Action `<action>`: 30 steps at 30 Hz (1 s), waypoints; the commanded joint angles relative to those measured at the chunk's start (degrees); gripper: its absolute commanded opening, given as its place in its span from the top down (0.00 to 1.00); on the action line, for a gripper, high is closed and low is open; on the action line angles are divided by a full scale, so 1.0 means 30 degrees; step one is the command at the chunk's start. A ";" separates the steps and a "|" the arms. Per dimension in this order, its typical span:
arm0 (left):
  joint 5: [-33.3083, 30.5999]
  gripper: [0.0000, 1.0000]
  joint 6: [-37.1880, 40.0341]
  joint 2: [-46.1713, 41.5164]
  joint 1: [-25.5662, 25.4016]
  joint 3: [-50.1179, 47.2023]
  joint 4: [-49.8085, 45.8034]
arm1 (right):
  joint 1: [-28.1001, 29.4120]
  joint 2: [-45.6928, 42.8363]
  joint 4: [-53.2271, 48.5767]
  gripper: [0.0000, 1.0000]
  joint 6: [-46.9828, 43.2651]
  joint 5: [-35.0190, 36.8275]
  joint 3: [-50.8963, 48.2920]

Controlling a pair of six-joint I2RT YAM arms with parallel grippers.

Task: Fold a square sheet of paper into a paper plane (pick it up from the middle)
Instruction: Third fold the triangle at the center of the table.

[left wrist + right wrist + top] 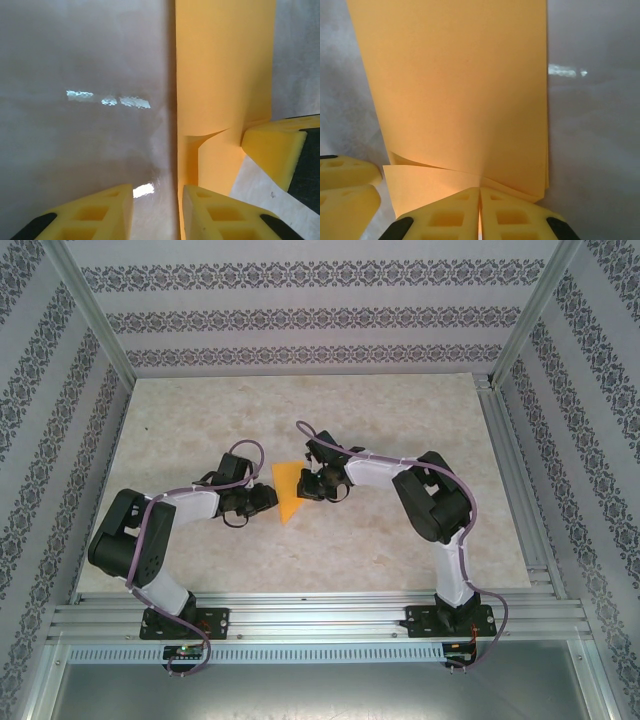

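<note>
Pinching the near edge of the part-folded orange-yellow paper sheet (287, 490), the right fingers (450, 215) sit fully closed, seemingly anchoring it near the middle of the pale marbled desk (400, 420). The left fingers (100, 212) straddle its opposite edge, partly open and gripping nothing.

The table (400, 410) has a pale, shiny, stone-look top. A part-folded orange-yellow paper sheet (287, 492) rests near its middle.
</note>
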 commanded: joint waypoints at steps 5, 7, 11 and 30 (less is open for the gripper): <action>0.0676 0.67 -0.2241 -0.0886 -0.1373 -0.0946 0.2629 | 0.0162 -0.1753 -0.2418 0.91 -0.1380 0.1939 -0.1506; 0.0420 0.67 -0.2430 -0.1322 -0.1752 -0.0740 0.2196 | 0.0169 -0.2429 -0.2962 0.91 -0.1715 0.2493 -0.2038; -0.0355 0.69 -0.2477 -0.2508 -0.2547 -0.0112 0.1302 | 0.0061 -0.3681 -0.3242 0.91 -0.2308 0.2705 -0.3525; 0.0085 0.90 -0.2454 -0.1009 -0.4464 0.3595 -0.0336 | -0.0715 -0.8070 -0.0874 0.81 -0.1208 0.2099 -0.5154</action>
